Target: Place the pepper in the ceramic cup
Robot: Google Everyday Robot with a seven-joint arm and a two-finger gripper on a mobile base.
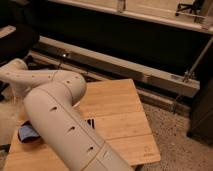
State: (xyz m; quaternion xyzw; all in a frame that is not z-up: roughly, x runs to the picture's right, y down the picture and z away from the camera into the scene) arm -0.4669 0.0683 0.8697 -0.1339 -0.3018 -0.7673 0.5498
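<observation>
Firstly, far left, arm end: the white arm (60,115) narrows to a slim link that reaches the left edge of the view and bends down beside the table's left side.
Gripper: out of sight, somewhere past that bent link at the far left; whether it is spread, pressed together or pinching anything cannot be told.
Red bowl (31,142): on the table's near-left part, with blue contents, partly covered by the arm's thick link, which passes just right of it.
Pepper: not visible anywhere; its place cannot be told, as the arm hides much of the table's left half.
Ceramic cup: likewise unseen, so its place cannot be told.
Arm's bulk: a fat, pale, rounded link with small dark holes runs from the bottom middle up to an elbow over the table's left-centre.
Small dark object (90,123): flat on the wood, touching the arm's right outline; too unclear to name.
Wooden table (120,112): light slatted top, its right half in plain view.
Grey ledge (125,70): long and pale, running behind the table, below a dark wall.
Floor (175,135): speckled, right of the table.
</observation>
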